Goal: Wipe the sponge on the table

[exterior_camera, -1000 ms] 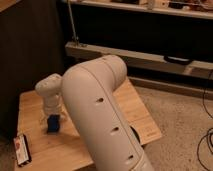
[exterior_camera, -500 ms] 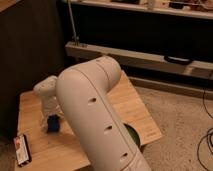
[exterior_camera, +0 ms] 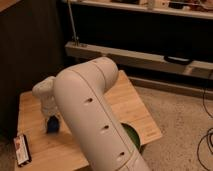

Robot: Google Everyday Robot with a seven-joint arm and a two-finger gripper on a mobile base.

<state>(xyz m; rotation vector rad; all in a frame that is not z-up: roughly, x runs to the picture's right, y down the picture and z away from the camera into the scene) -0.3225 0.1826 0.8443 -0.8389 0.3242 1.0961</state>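
Observation:
The blue sponge [exterior_camera: 52, 125] lies on the left part of the light wooden table [exterior_camera: 132, 105]. My gripper [exterior_camera: 52, 118] reaches straight down onto it from the white wrist above, so only the sponge's lower part shows beneath. The big white arm link runs from the bottom middle of the view up over the table and hides much of the tabletop.
A flat black-and-red device [exterior_camera: 21, 149] lies at the table's front left corner. A green round object [exterior_camera: 132, 138] peeks out behind the arm near the right front edge. A dark shelf unit [exterior_camera: 150, 57] stands behind the table, and cables [exterior_camera: 204, 145] lie on the floor at right.
The large arm link has swung left and uncovers more of the table's right part. The green object now shows at its right side. The sponge stays in place under the gripper.

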